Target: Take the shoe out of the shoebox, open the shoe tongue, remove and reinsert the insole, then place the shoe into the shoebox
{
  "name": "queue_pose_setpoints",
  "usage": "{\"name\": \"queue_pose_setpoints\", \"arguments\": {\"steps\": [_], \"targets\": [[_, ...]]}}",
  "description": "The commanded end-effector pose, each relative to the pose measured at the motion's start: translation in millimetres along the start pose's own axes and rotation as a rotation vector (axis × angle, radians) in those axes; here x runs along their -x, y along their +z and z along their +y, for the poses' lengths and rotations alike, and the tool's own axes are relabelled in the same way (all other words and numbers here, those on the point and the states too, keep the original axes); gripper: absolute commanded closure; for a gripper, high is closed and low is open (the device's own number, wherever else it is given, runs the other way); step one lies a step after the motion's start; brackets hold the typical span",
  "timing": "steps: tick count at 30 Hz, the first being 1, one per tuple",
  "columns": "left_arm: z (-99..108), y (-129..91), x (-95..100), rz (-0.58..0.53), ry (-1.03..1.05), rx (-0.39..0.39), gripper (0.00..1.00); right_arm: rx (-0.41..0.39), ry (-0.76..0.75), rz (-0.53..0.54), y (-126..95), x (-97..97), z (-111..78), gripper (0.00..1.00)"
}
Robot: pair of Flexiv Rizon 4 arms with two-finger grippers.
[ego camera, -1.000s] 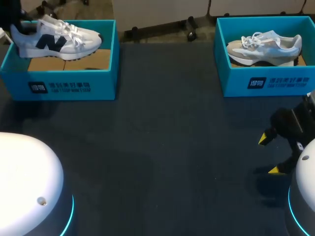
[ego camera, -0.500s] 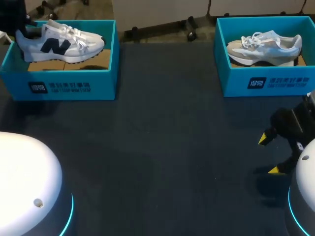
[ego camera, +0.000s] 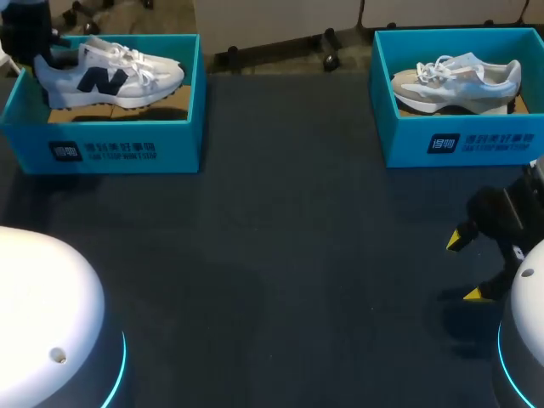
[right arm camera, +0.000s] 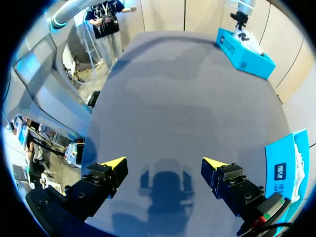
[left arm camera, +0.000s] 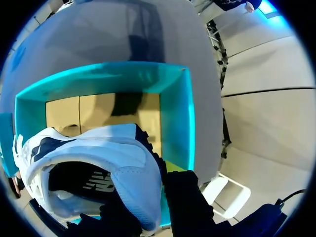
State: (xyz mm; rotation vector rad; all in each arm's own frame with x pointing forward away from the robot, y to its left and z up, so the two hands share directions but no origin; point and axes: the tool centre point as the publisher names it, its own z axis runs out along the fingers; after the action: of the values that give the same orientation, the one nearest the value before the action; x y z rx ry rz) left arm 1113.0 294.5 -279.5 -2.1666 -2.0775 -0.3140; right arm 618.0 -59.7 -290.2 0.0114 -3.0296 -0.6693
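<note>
Shoe (ego camera: 110, 72), upper left: heel was pinched between the left gripper's (ego camera: 38, 49) closed fingers, partly raised within its box (ego camera: 110, 151); return to the box apparently under way, the last step; right gripper (ego camera: 466, 268), lower right, stood open, empty.

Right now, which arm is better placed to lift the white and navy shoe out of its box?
Left arm. Its jaws are shut on the heel of the white and navy shoe, held up in the left shoebox. The right arm is far away, jaws open over the table.
</note>
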Motion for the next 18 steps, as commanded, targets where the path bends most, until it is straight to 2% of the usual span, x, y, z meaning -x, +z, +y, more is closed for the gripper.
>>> {"name": "queue_pose_setpoints", "arguments": {"steps": [1,10,18], "targets": [[7,10,2.9,0.001,-0.001,-0.016,1.0,-0.003,0.0,-0.002,1,-0.9,-0.1,0.0],[2,32,10.0,-0.004,-0.005,-0.04,1.0,-0.003,0.0,-0.002,1,-0.9,-0.1,0.0],[-11,39,13.2,-0.009,0.008,-0.039,1.0,-0.003,0.0,-0.002,1,-0.9,-0.1,0.0]]}}
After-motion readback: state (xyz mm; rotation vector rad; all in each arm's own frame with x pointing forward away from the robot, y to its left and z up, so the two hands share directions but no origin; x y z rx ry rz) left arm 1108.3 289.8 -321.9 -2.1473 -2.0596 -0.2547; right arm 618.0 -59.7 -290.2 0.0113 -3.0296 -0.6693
